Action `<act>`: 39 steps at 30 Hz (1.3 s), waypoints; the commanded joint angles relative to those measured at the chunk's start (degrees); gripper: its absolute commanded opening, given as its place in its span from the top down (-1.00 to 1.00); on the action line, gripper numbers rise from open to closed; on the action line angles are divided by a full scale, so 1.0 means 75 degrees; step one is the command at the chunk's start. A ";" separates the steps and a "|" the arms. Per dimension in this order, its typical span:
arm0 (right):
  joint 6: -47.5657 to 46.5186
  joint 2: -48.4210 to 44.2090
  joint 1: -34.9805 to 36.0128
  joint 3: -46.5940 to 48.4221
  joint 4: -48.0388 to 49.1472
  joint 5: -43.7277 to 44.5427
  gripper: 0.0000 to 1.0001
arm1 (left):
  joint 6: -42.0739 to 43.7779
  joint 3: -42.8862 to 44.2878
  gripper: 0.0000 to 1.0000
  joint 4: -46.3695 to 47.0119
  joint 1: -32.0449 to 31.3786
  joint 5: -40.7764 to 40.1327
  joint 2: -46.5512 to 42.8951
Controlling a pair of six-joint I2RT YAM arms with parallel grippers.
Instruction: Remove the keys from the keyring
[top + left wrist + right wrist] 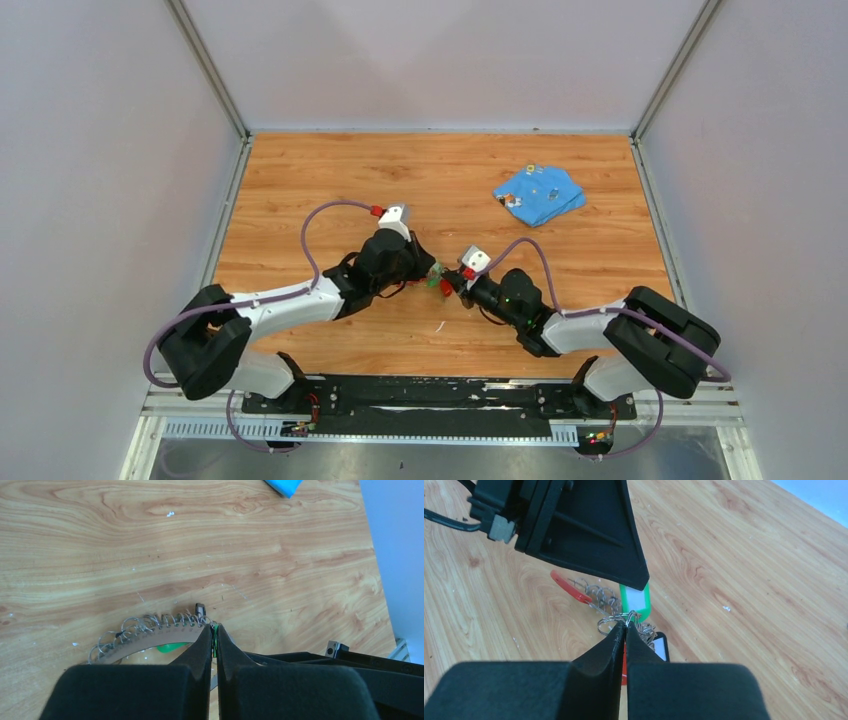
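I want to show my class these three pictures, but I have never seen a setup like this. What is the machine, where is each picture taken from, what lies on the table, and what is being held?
It is a pair of robot arms bolted at the near edge of a wooden table. The wide picture looks down from above; the other two come from cameras on each wrist, looking along that arm's own fingers.

The left gripper and the right gripper meet mid-table, both shut. Between them is the keyring with a row of small wire rings along it and a green tag. The left pinches something green at the ring's end; the right pinches one small wire ring. Keys themselves are hard to make out.

Farther back lies a blue flat piece.
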 commanded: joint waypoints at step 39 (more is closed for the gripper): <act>0.1144 -0.0713 -0.1327 0.1013 -0.4441 -0.1725 0.22 | 0.0547 0.0071 1.00 0.0345 -0.0173 0.0209 0.0704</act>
